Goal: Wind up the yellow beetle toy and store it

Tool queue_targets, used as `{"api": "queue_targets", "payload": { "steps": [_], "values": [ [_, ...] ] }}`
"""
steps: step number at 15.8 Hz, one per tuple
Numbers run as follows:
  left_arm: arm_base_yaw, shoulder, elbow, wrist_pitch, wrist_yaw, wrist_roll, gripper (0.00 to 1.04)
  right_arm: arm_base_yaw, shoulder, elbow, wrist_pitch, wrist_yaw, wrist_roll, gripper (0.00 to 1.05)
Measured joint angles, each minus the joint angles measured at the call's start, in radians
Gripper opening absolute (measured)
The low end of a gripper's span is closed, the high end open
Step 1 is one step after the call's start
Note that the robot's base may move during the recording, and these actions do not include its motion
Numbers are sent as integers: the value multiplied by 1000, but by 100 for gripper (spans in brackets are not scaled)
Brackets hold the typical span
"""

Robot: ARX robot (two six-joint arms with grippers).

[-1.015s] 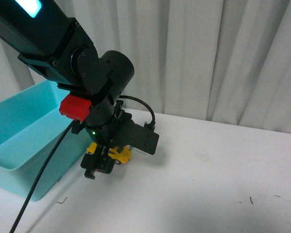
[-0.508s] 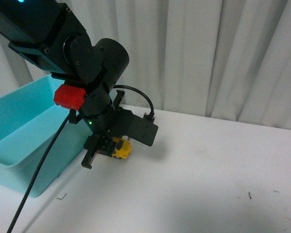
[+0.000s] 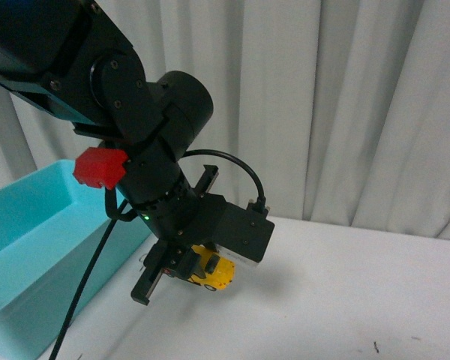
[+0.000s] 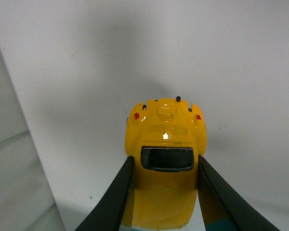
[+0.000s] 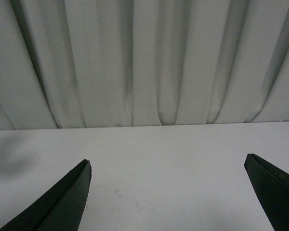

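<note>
The yellow beetle toy [image 3: 214,271] is a small glossy car held in my left gripper [image 3: 181,271], which is shut on its sides and carries it in the air above the white table [image 3: 337,300]. In the left wrist view the toy [image 4: 164,144] shows its rear window and red tail lights, with a black finger [image 4: 115,202] pressed on each side. My right gripper [image 5: 167,166] is open and empty above the table, facing the curtain; it does not show in the front view.
A turquoise bin [image 3: 30,255] stands at the left of the table, beside my left arm. A white curtain [image 3: 345,105] hangs behind the table. A black cable [image 3: 86,277] runs down from the left arm.
My left gripper has lifted the yellow beetle toy off the table and moved it up and slightly right. The arm has risen in the front view.
</note>
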Motion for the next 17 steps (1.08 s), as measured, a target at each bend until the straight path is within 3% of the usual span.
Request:
{"api": "queue_targets", "payload": {
  "steps": [4,7,9,12,17],
  "values": [
    [22,-169,85,4,126,-239,31,0,0,0,0,0,0,98],
    [147,-270,158,-19,169,-450,31,0,0,0,0,0,0,98],
    [264,-288,211,-62,150,-594,31,0,0,0,0,0,0,98],
    [426,-265,222,-85,42,-766,31,0,0,0,0,0,0,98],
    [493,-178,146,8,-115,-978,31,0,0,0,0,0,0,98]
  ]
}}
